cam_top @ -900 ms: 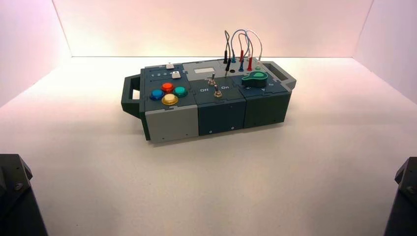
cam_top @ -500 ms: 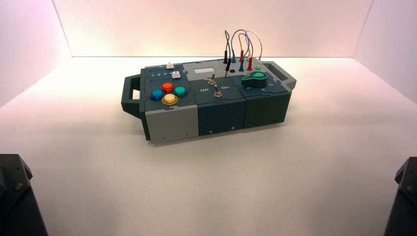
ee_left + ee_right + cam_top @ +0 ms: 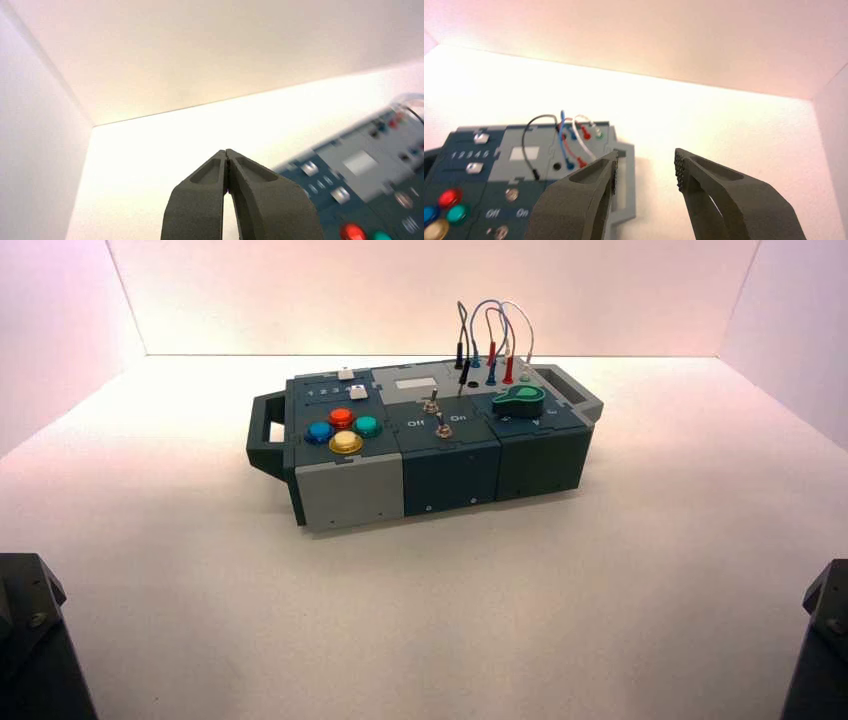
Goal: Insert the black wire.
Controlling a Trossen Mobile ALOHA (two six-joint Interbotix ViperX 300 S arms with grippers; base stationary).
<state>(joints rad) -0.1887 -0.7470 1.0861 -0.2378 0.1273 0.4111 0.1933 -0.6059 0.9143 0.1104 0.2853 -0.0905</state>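
The black wire (image 3: 460, 318) loops over the back of the box (image 3: 430, 455). One black plug (image 3: 459, 353) stands at the back row. The other plug (image 3: 464, 373) leans beside an empty dark socket (image 3: 473, 384). In the right wrist view the wire's loose plug tip (image 3: 536, 174) rests on the grey panel, short of the empty socket (image 3: 556, 165). My right gripper (image 3: 646, 170) is open and empty, far from the box. My left gripper (image 3: 227, 154) is shut and empty, also away from the box. Both arms are moving above the table.
Blue- and red-plugged leads (image 3: 491, 350) and a white lead stand next to the black wire. A green knob (image 3: 518, 396), two toggle switches (image 3: 438, 420) and coloured buttons (image 3: 344, 428) lie on the box top. White walls enclose the table.
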